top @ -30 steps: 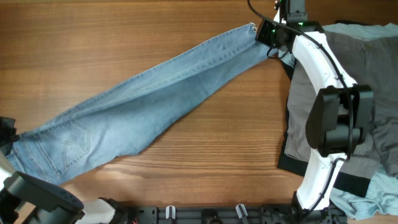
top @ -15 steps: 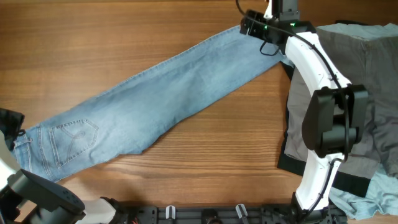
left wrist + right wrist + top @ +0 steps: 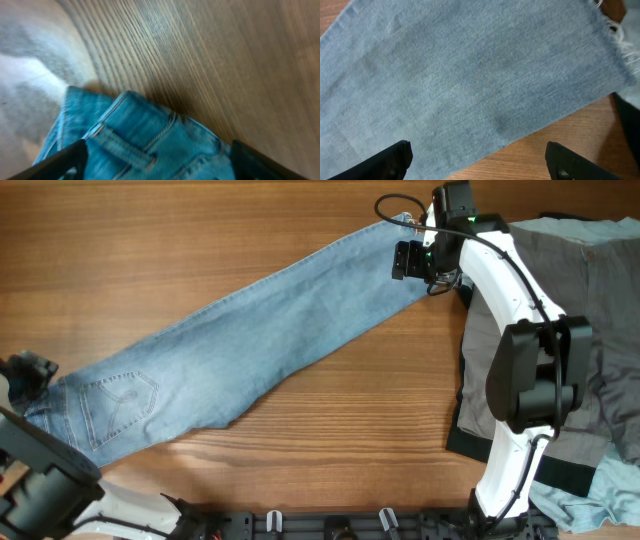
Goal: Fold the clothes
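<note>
Right now my right gripper (image 3: 480, 162) hangs wide open with nothing in it. Straight below lies the leg end of the jeans (image 3: 250, 330), and the frayed hem (image 3: 600, 30) is ahead and off to one side. My left gripper (image 3: 157, 165) is open just as wide and also empty, with the waistband (image 3: 135, 135) btwn and just ahead of the fingertips.

Outward from there, the jeans run flat and diagonal across the desk (image 3: 200, 230), from one gripper to the other. The back pocket (image 3: 120, 395) faces up near my left.

My read is that the lengthwise lay is done and the next step is hem to waist. To do it well:
- Right gripper should drop onto the hem edge and pinch every layer, not just the top one.
- Carry it low so the denim doesn't drag or twist.
- Left should pin the waistband while the hem comes over, then match the edges.

Hard to make out:
- Left wrist view is blurred, so the stitching is vague.
- I can't tell if a 2nd leg lies under the top one.
- My left arm covers the waist corner in the overhead view.
- Beyond my right arm, the grey shorts (image 3: 600, 300), black garment (image 3: 570, 475) and pale-blue piece (image 3: 600, 495) are partly cut off at the frame edge.
</note>
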You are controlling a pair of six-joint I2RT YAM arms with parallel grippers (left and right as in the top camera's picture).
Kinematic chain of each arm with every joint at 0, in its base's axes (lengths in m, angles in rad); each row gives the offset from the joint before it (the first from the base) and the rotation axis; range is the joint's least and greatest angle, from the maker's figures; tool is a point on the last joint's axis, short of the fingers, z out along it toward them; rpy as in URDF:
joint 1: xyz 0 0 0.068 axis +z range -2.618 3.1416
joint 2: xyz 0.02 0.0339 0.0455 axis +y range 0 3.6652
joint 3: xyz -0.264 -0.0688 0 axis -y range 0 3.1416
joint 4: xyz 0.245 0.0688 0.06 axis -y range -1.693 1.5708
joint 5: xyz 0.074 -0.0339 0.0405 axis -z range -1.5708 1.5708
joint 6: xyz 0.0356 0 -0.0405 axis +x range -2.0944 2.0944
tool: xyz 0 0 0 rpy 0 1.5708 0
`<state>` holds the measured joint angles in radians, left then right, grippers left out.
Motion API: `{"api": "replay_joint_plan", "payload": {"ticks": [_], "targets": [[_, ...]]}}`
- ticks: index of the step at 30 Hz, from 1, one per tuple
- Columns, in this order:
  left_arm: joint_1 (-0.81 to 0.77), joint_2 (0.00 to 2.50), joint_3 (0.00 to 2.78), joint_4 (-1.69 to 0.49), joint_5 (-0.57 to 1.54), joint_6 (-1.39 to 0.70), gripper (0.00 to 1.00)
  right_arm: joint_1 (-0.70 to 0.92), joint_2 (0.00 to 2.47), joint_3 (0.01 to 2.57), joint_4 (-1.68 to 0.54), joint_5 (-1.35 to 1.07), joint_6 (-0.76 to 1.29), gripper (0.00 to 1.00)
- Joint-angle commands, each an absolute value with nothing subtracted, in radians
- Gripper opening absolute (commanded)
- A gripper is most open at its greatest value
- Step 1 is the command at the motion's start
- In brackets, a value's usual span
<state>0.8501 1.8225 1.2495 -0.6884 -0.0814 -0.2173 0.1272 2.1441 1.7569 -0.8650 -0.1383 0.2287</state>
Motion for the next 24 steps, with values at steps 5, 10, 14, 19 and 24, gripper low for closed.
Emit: {"api": "replay_joint_plan", "payload": {"ticks": [5,10,14,19,24], "targets": [[0.864,1.846,1.261,-0.604,-0.052,-0.004,0.87,0.124,2.159,1.774,-0.883,-0.161,0.21,0.9],[0.896,1.846,1.261,-0.625,0.12,0.211,0.74,0.124,2.159,1.774,-0.876,-0.161,0.21,0.89],[0.935,1.846,1.261,-0.628,0.12,0.289,0.79,0.124,2.159,1.774,-0.882,-0.161,0.21,0.89],[0.994,1.846,1.261,-0.638,0.128,0.31,0.8,0.124,2.159,1.774,-0.89,-0.161,0.21,0.89],[1.053,1.864,1.261,-0.643,0.279,0.311,0.75,0.124,2.159,1.774,-0.891,-0.161,0.21,0.9]]}}
